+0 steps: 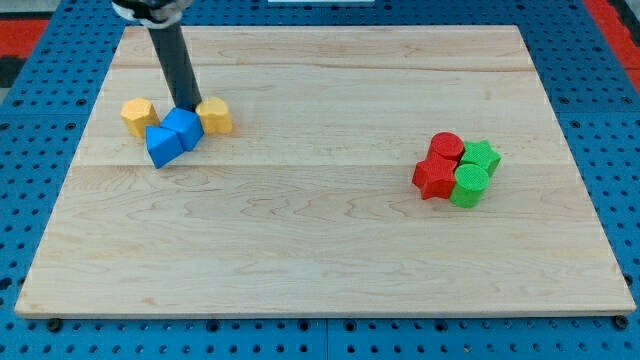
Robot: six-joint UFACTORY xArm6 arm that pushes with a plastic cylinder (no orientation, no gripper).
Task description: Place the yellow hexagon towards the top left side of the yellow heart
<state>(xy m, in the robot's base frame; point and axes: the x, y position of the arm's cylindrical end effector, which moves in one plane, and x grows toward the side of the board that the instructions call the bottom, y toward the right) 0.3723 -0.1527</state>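
Note:
The yellow hexagon (138,116) lies at the view's upper left on the wooden board (320,260). The yellow heart (215,115) lies to its right, at about the same height. My tip (187,107) is down between the two, closer to the heart and touching the top edge of a blue block (184,128). A second blue block (163,145) sits against that one, below and to its left. The rod rises toward the view's top left.
A tight cluster sits at the view's right: a red cylinder (446,147), a red star (434,177), a green star (481,156) and a green cylinder (469,185). The board's top edge runs behind the rod's upper part.

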